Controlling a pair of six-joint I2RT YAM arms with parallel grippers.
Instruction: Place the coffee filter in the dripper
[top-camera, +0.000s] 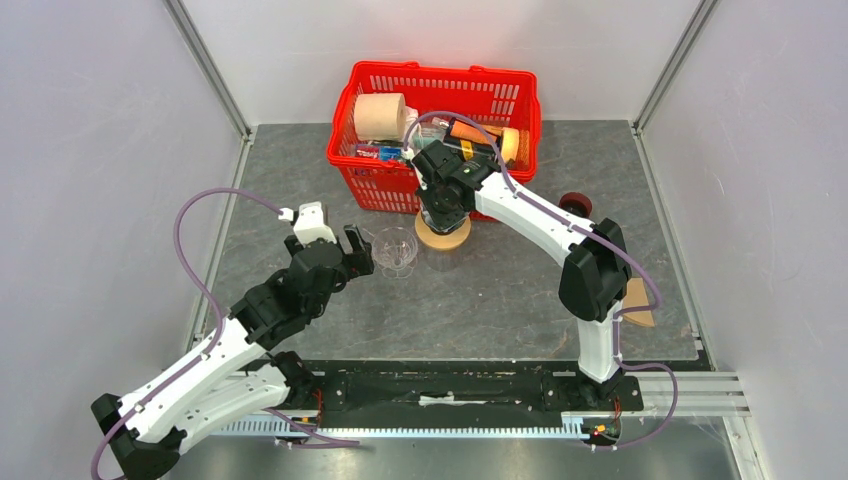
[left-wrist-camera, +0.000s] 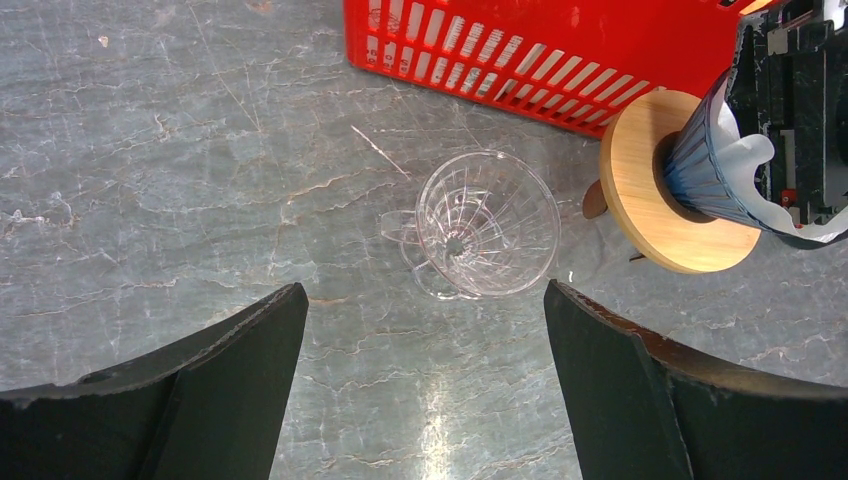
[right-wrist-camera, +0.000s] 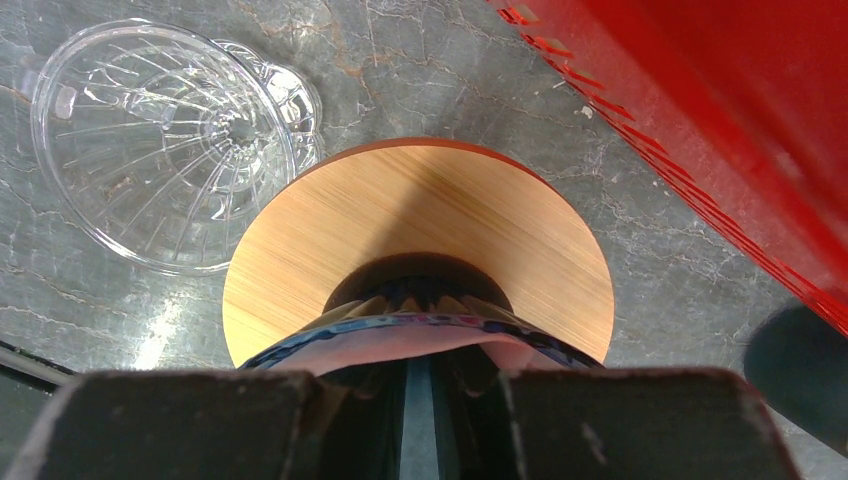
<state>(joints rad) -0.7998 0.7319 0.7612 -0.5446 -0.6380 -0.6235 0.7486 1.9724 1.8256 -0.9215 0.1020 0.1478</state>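
A blue ribbed dripper on a round wooden base stands just in front of the red basket. The white coffee filter lies inside its cone, one edge sticking up past the rim. My right gripper reaches down into the cone from above. Its fingers stand close together with a narrow slit between them. The filter's rim runs under the fingertips, and a pinch on it does not show. A clear glass dripper sits empty to the left. My left gripper hovers wide open near it, holding nothing.
The red basket at the back holds a paper roll and several packages. A dark red round object and a brown flat piece lie by the right arm. Grey walls close in the table on both sides.
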